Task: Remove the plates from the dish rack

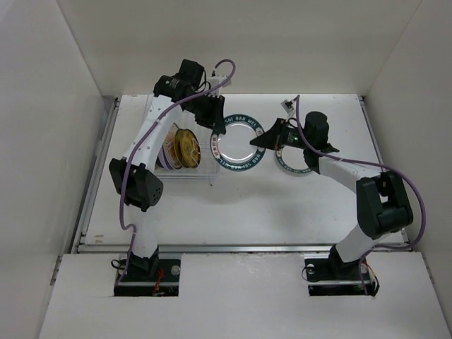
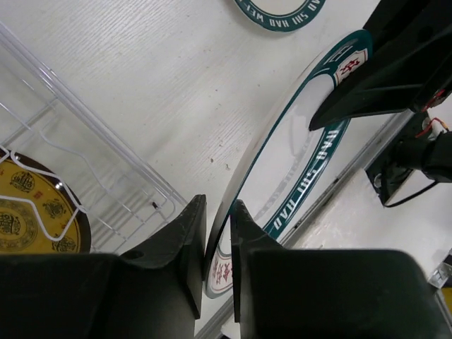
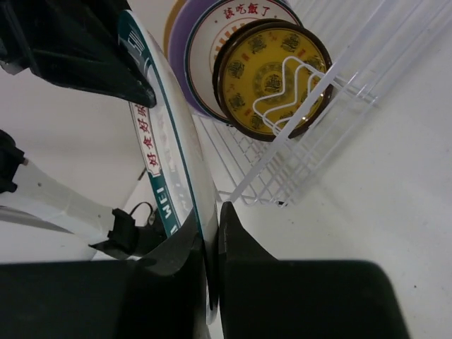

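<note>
You have a white, matt table (image 1: 282, 205) with the dish rack (image 1: 180, 173) standing toward its left edge. The rack is a rectangle of thin, clear wire, and its long side runs from the far edge toward the near one. Just right of the rack, about mid-table, the white plate with the dark-teal lettered rim (image 1: 239, 145) is held with its glossy face turned up. It does not touch the table. Your left gripper (image 2: 217, 212) pinches its rim on the far-left side and your right gripper (image 3: 212, 226) pinches the opposite rim, so both sets of jaws are narrowed onto this one plate. A second teal-rimmed plate (image 1: 288, 166) lies flat further right, partly under your right arm. In the rack, five round plates stand on edge in the slots, faces toward the table's right side. They include the amber patterned plate (image 1: 188, 147), a white plate with red characters (image 3: 212, 42) behind it, and the lavender plate (image 1: 164, 154).
</note>
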You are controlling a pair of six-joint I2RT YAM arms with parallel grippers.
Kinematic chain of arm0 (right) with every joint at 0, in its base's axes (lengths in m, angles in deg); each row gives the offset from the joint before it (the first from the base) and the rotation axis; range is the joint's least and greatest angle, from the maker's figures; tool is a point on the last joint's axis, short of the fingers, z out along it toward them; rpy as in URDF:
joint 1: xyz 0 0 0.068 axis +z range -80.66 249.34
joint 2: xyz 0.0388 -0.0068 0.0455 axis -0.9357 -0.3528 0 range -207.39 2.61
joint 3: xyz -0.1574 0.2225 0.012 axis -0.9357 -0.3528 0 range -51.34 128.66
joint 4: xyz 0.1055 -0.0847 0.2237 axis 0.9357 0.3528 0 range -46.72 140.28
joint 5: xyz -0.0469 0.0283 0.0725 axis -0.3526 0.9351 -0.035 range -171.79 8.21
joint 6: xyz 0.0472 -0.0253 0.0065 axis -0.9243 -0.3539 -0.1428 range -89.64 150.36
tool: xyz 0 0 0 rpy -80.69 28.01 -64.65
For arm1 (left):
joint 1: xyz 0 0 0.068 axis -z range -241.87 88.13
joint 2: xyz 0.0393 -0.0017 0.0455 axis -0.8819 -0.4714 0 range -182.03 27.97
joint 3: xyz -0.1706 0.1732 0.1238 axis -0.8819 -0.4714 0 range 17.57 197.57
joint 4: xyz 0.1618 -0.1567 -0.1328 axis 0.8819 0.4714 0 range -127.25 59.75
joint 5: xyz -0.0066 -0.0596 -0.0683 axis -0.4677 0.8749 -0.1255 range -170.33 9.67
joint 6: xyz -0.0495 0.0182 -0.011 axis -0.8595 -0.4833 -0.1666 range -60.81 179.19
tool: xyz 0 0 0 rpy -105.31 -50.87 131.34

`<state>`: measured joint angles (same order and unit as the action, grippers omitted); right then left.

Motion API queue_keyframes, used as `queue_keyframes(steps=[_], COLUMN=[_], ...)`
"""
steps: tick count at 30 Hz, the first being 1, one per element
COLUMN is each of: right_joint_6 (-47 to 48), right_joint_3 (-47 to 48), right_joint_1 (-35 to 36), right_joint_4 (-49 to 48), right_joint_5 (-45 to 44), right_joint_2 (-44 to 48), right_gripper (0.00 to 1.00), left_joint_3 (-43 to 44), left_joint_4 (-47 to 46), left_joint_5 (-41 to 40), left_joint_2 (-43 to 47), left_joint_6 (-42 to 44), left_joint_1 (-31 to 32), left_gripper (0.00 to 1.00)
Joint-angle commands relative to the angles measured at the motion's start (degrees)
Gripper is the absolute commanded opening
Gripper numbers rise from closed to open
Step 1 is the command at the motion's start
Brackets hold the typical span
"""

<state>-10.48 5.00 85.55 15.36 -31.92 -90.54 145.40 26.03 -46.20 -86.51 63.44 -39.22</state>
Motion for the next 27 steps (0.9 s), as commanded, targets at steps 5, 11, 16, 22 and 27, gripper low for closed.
queue_keyframes(steps=[5, 11, 16, 22, 27], right_joint_6=[-5.65, -8.81, -8.3, -6.88, -6.88], right_joint_3=[-1.84, -3.6, -6.5, -7.64, -7.64], right_joint_1=[1.55, -4.33, -11.36, -15.15, -16.38], right_joint_4=[-7.59, 1.86, 15.94, 30.55, 33.98], right_joint_5=[-3.54, -11.79, -25.84, -42.65, -48.1], right_joint_2=[2.35, 8.92, 15.7, 17.12, 15.37], right_gripper=[0.0, 0.0, 0.0, 0.0, 0.0], left_joint_3=[1.11, 2.51, 1.46, -3.99, -7.77], left_joint_4=[-2.29, -1.76, -3.6, -4.75, -4.75], left_joint_5=[-11.88, -26.63, -46.3, -57.05, -61.72], left_joint_2=[3.29, 5.13, 8.39, 9.97, 9.97], left_joint_6=[-3.02, -3.02, -3.02, -1.0, -0.38], left_joint_1=[1.87, 1.87, 1.87, 1.87, 1.87], left_gripper=[0.52, 1.0, 1.0, 1.0, 1.0])
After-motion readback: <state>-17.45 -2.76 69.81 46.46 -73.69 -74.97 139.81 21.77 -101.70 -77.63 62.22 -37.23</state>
